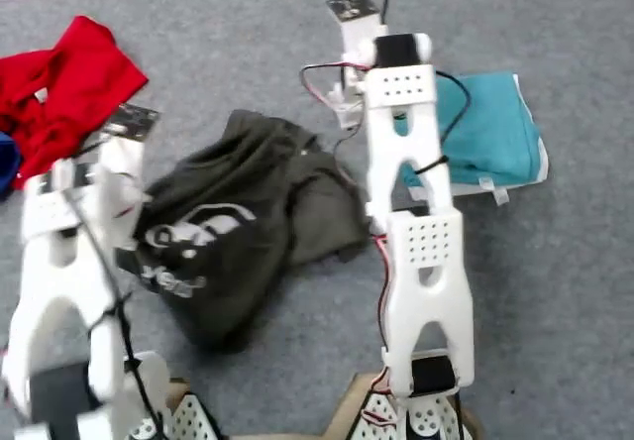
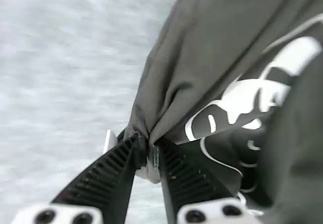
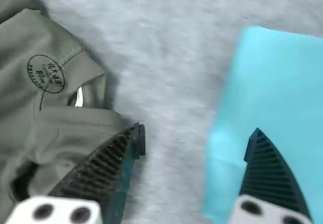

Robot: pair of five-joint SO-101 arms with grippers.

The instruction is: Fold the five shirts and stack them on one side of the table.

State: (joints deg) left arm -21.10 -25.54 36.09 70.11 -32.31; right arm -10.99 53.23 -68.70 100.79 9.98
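Observation:
A dark olive shirt [image 1: 248,222] with a white print lies crumpled in the middle of the grey table. My left gripper [image 2: 147,151] is shut on a bunched edge of the olive shirt [image 2: 227,57]; in the high view this gripper [image 1: 134,212] is at the shirt's left side. A folded teal shirt [image 1: 485,133] lies at the right. My right gripper [image 3: 197,135] stands open above bare table, between the olive shirt's collar [image 3: 55,88] and the teal shirt [image 3: 272,82], holding nothing. From overhead, the right gripper [image 1: 347,113] sits at the olive shirt's far right corner.
A crumpled red shirt [image 1: 69,78] lies at the far left, with a bit of blue cloth [image 1: 5,163] at the table's left edge. Grey table surface [image 1: 555,291] stretches at the near right and along the far side. Wires hang along the right arm.

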